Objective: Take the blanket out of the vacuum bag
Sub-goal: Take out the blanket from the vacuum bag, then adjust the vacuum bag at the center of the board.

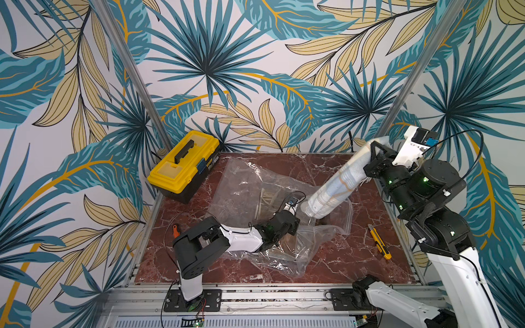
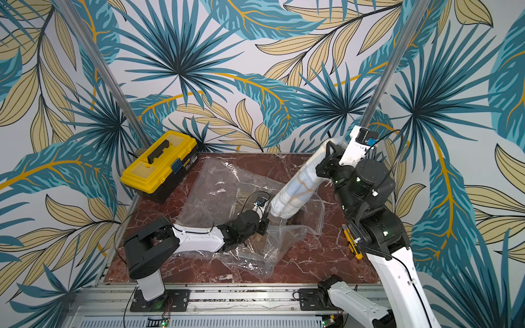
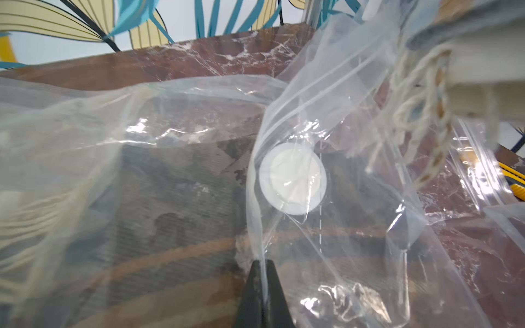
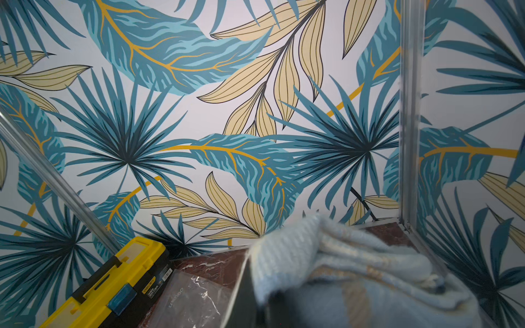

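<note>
The right gripper (image 1: pixel 372 155) was clamped on the upper end of the pale blue and cream woven blanket (image 1: pixel 338 181), raised above the far right corner of the red marble-pattern table (image 1: pixel 341 264). The blanket's long axis slanted from that gripper down toward the table centre, where its lower end met the mouth of the clear plastic vacuum bag (image 1: pixel 241 184).

The left gripper (image 3: pixel 262 265) was closed on a fold of bag film just beside the white round valve (image 3: pixel 292 181), pinning the bag low. Fringe and striped fabric showed through the film (judged to be another, darker cloth in the bag).

The right arm was the one placed to pull further, along the blanket's axis and away from the mouth.
</note>
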